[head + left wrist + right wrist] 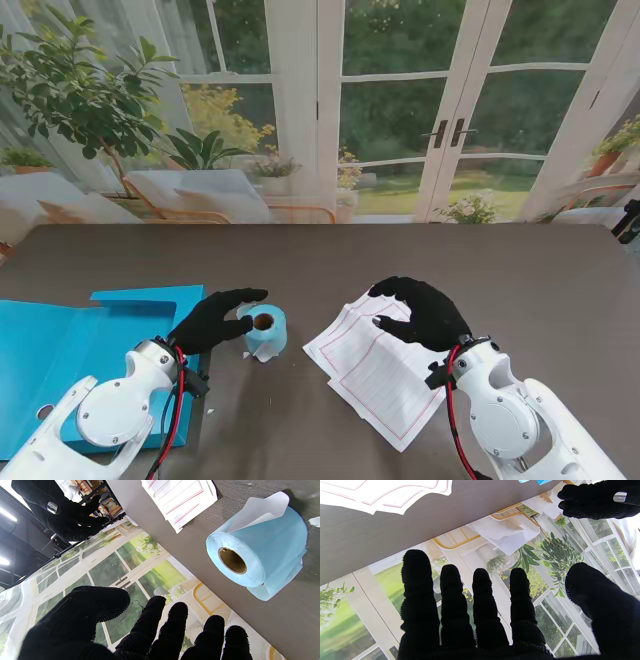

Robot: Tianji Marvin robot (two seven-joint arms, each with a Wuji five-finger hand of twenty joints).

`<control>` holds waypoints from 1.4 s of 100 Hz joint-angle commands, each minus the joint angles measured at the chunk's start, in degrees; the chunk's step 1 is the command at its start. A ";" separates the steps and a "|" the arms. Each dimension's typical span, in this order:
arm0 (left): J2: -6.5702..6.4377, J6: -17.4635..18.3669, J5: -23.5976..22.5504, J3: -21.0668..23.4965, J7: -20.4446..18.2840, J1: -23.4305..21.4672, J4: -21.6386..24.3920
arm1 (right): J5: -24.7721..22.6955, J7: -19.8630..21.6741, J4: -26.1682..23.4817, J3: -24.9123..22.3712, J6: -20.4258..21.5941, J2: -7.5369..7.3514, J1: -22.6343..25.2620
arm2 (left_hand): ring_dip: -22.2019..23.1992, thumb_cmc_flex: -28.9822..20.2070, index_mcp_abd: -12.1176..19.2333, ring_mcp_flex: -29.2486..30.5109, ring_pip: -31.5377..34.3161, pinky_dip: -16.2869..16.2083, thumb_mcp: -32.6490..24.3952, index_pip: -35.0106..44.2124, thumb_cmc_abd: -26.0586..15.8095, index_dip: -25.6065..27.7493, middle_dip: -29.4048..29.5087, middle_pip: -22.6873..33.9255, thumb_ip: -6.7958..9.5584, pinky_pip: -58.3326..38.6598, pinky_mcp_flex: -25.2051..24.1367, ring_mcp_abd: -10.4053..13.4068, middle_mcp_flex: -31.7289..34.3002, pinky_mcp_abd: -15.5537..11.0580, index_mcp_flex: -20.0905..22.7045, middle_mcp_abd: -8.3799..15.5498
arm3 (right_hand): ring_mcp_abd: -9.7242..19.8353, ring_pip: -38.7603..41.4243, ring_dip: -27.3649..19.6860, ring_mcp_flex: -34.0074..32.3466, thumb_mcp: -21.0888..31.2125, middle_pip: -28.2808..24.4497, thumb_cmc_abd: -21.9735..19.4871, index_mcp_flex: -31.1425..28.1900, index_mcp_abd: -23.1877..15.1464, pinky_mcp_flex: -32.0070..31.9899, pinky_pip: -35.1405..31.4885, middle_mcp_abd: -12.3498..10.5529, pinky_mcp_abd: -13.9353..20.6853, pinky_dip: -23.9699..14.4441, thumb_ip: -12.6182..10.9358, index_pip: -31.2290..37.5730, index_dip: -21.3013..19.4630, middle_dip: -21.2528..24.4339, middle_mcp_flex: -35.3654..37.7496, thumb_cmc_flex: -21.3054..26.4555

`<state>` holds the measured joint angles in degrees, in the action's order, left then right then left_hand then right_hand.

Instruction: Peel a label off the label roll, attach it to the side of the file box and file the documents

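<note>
Table (560, 290) of dark brown wood carries my flat blue cardboard file box (60, 350) at far left, white red-ruled documents (375, 375) with no readable writing, and the light blue label roll (266, 330) between. My left hand (212, 322) hovers spread beside the roll; my right hand (425, 312), fingers apart, hovers empty over the documents.

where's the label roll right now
In the stand view the label roll sits on the table left of centre, just right of the left hand, between the blue file box and the documents.
</note>
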<state>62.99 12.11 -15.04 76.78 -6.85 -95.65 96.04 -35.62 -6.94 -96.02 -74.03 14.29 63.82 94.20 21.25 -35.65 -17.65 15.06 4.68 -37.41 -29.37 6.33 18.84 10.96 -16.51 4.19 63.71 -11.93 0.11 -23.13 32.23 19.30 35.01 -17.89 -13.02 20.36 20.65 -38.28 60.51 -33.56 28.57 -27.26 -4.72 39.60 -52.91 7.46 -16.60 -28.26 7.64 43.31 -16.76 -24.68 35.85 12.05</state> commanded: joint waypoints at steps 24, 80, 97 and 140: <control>0.03 -0.08 0.00 -0.35 -1.13 0.24 -0.28 | -0.17 1.19 -1.03 -0.20 -0.20 -0.02 0.62 | -0.46 1.87 1.56 -0.83 -0.57 0.11 1.06 -0.79 -2.35 -0.34 0.20 -0.40 -1.83 1.99 -1.26 1.41 -0.33 -2.01 -1.08 1.14 | 0.86 -0.33 -0.34 0.79 -1.06 0.24 -1.65 1.64 -0.76 -25.76 1.03 0.04 1.09 -0.85 -1.51 0.21 0.44 0.71 -1.54 -1.22; -0.64 0.47 -6.80 -2.55 -2.54 10.71 -7.24 | 0.13 1.14 -0.88 -0.23 -0.11 0.03 0.49 | 1.95 0.56 0.65 3.29 1.63 -1.88 -0.47 0.04 -0.39 -0.13 -1.62 0.89 0.13 -0.61 2.65 0.13 3.00 -0.09 0.94 -0.27 | 0.77 -0.32 -0.34 0.75 -1.06 0.25 -1.61 1.61 -0.68 -25.78 1.05 0.01 1.04 -0.85 -1.50 0.18 0.46 0.72 -1.48 -1.25; -1.44 0.24 -10.58 -4.11 -5.21 15.90 -11.56 | 0.37 1.22 -0.73 -0.23 -0.07 0.04 0.41 | 4.53 -0.33 0.35 4.35 3.79 -4.55 -1.81 0.68 1.83 0.01 -3.52 1.51 2.09 -2.34 4.22 0.09 4.15 0.26 1.59 -0.18 | 0.78 -0.33 -0.34 0.72 -1.06 0.24 -1.60 1.51 -0.60 -25.80 1.06 0.03 1.00 -0.85 -1.50 0.21 0.45 0.72 -1.42 -1.24; -2.69 -1.76 -21.22 -12.75 -7.96 26.03 -19.06 | 0.94 2.09 -0.71 -0.29 -0.19 -0.07 0.41 | 6.85 2.96 -0.23 1.61 7.74 -7.85 1.58 0.84 2.87 -0.01 -6.54 1.51 -0.79 -2.56 3.72 3.19 1.20 -2.37 -1.22 1.72 | 0.78 -0.34 -0.33 0.72 -1.22 0.28 -1.84 1.49 -0.62 -25.87 1.14 0.03 1.01 -0.85 -1.52 0.17 0.47 0.71 -1.39 -1.28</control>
<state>60.21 11.07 -35.81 64.75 -12.31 -70.86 76.92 -34.73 -5.78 -96.59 -74.36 14.03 63.74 94.35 27.76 -34.96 -17.65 18.76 12.04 -43.91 -29.32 7.26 18.98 10.96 -22.60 6.03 64.35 -14.92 5.22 -21.25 35.29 19.15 35.63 -17.27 -13.02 20.36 20.65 -38.28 60.51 -33.56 28.57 -27.26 -4.72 39.60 -52.91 7.46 -16.60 -28.26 7.64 43.31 -16.76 -24.68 35.85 12.05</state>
